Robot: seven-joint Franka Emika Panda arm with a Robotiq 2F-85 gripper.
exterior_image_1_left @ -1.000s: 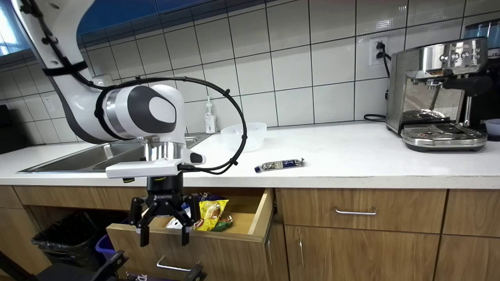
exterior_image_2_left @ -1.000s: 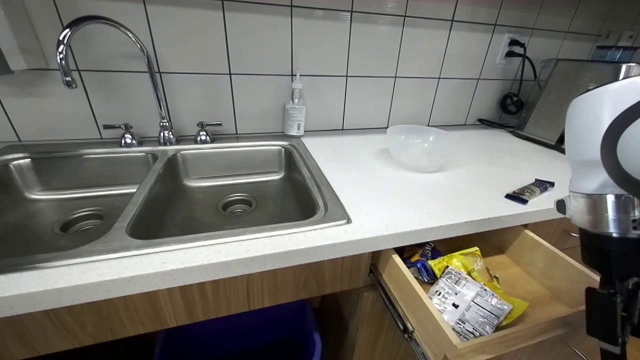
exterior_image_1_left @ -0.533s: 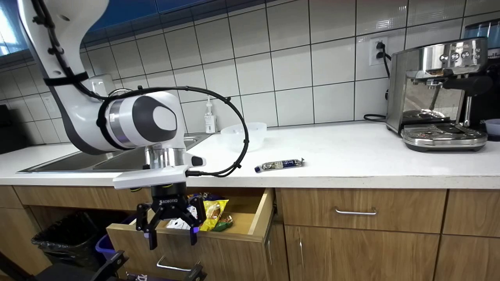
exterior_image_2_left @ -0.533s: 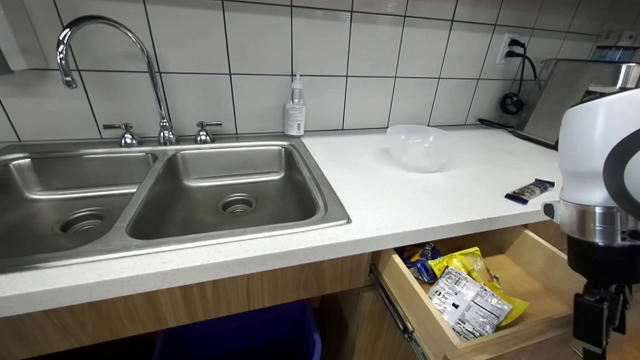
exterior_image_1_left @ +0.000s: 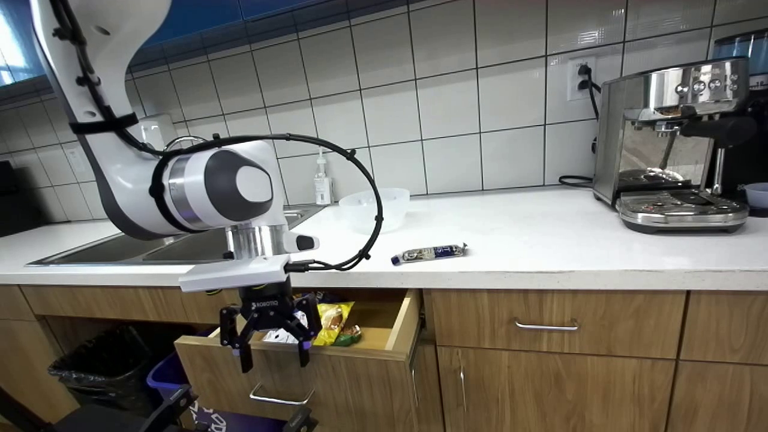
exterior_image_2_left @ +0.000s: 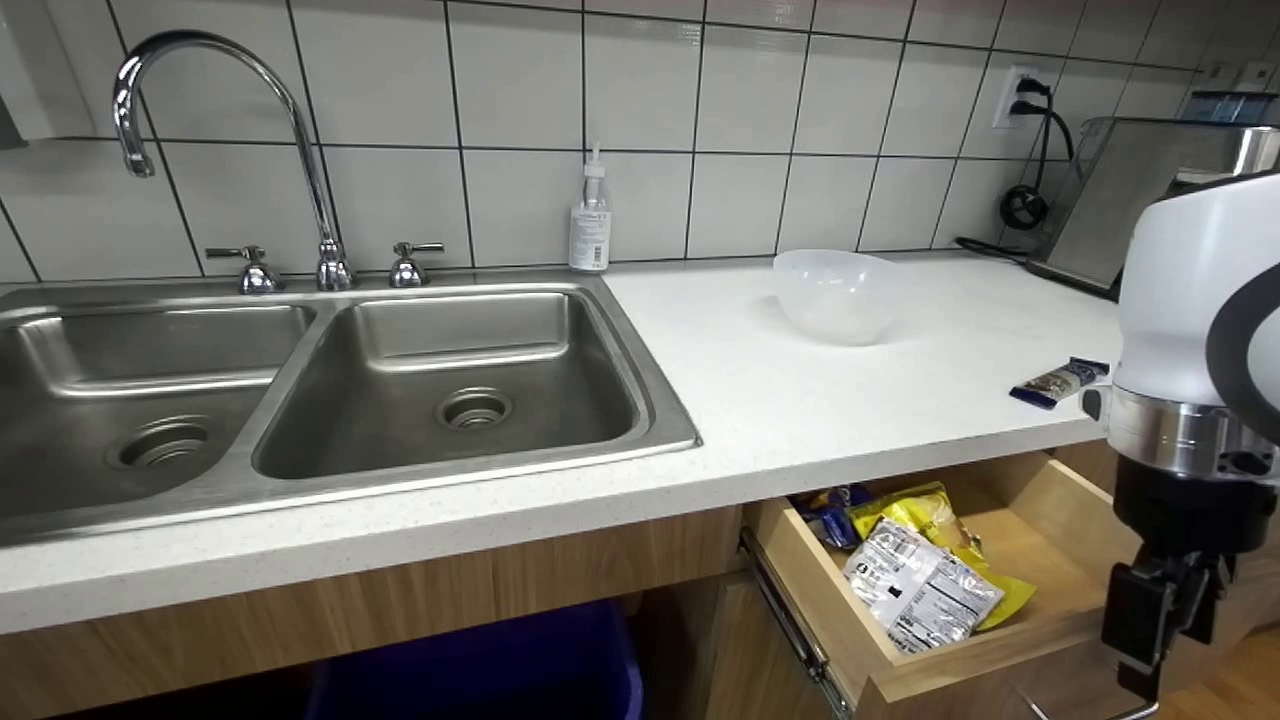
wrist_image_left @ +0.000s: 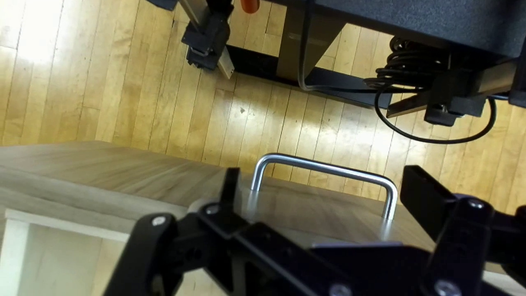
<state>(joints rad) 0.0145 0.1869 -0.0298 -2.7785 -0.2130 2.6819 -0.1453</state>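
The drawer (exterior_image_1_left: 336, 381) stands partway out from under the worktop (exterior_image_1_left: 540, 240). The gripper (exterior_image_1_left: 275, 358) points down just in front of the drawer's face, fingers (wrist_image_left: 423, 197) spread wide, nothing held. The handle (wrist_image_left: 324, 166) is fixed to that face; in the wrist view it shows between the fingers, seemingly below their tips. Whether gripper and face touch: cannot tell.

Inside the drawer, bunched toward one side wall: silver packet (exterior_image_2_left: 925, 585), yellow bag (exterior_image_2_left: 925, 515), blue packet (exterior_image_2_left: 828, 522). Green packet (exterior_image_1_left: 348, 338) beside the bag.

Possible trouble, my judgement: (1) a shove off the drawer's centre could skew it, so the rail (exterior_image_2_left: 795, 625) binds; (2) a lower gripper could hook the handle with one finger, and any sideways move would then wrench it; (3) the wrist (exterior_image_1_left: 255, 240) hangs at about the height of the worktop edge above the drawer, so advancing far at this level could knock it; (4) the cable (exterior_image_1_left: 378, 216) loops wide above the drawer and might snag; (5) piled packets could rub the worktop's underside if the drawer slides in.

Edges and room: the drawer's front rim runs close beside the fingers. Bare base shows inside the drawer, away from the packets. Above the front rim there is height to lift. Outward from the drawer comes floor (wrist_image_left: 123, 102), then a black stand (wrist_image_left: 411, 24) with coiled cord (wrist_image_left: 409, 61), which limits backing off.
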